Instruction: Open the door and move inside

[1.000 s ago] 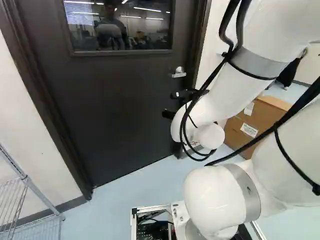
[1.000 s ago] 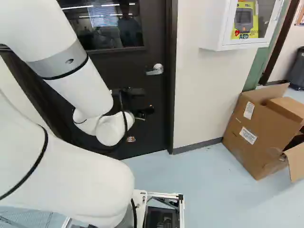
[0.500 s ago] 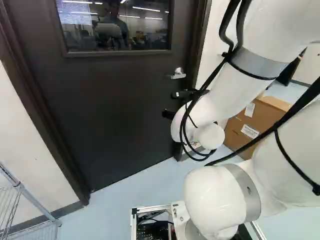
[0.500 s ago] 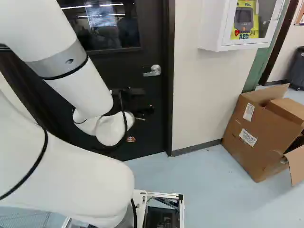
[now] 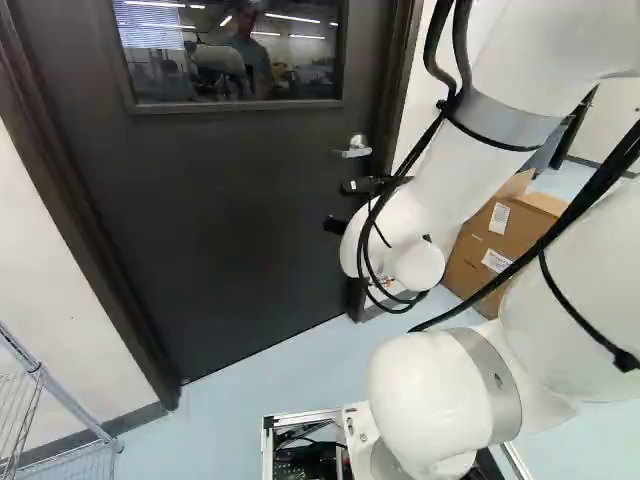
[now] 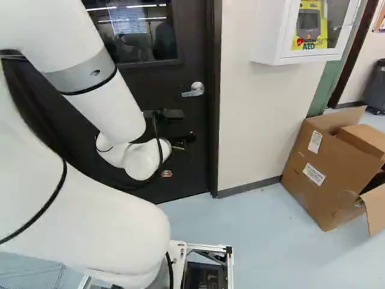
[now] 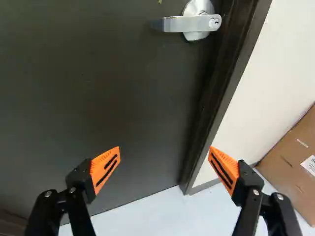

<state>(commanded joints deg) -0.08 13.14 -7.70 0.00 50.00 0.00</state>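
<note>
Rack: left of door. Door: shut, upright in its frame. Window: upper part of door. Tool: before the door's right-hand part, below handle level; fingers spread wide, orange pads well apart, nothing held. Handle: on door, near its right edge. Cabinet: on wall, right of door. Box: floor, right of door, flaps open.

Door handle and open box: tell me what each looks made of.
The door handle looks like satin metal, going by its soft grey sheen; which metal, I can't tell. The open box appears to be plain cardboard: matte brown, with flaps folded outward.
</note>
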